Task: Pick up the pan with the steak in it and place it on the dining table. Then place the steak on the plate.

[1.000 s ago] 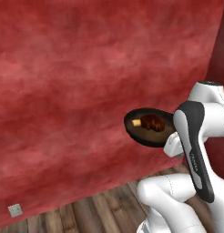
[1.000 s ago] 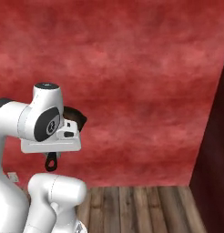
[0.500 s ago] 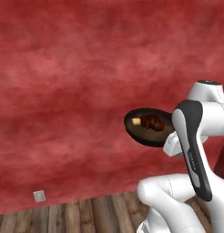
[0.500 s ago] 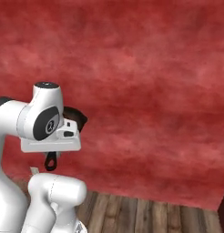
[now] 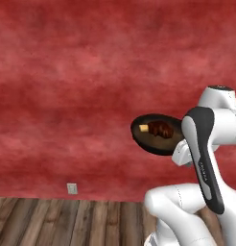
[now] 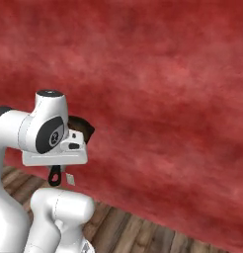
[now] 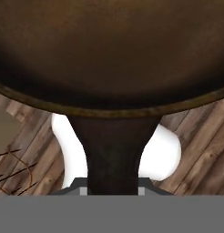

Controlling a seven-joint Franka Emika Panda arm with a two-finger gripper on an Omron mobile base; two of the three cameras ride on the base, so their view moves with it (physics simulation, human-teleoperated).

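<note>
1. One pan (image 5: 156, 139) was up in the air in front of the red wall (image 5: 81, 86), held level-ish by its handle (image 7: 113, 154), well above the wooden floor (image 5: 67, 223).
2. Left base view looked right into it: the steak (image 5: 161, 129) sat inside, with its little yellow chunk (image 5: 144, 128) on the side away from the arm.
3. Right base view gave me way less: just a sliver of the pan's dark rim poking out past the white arm (image 6: 44, 131), plus the looped end of the handle hanging under the hand.
4. Hand view was the close-up. The handle ran straight down into the gripper (image 7: 109, 190), with the fingers closed narrow on it. The fingertips were mostly cut off at the bottom edge, so I couldn't see the actual contact.
5. Steak couldn't be made out from the hand view.
6. Left base view also had a small wall outlet (image 5: 71, 188) low down near the floor.
</note>
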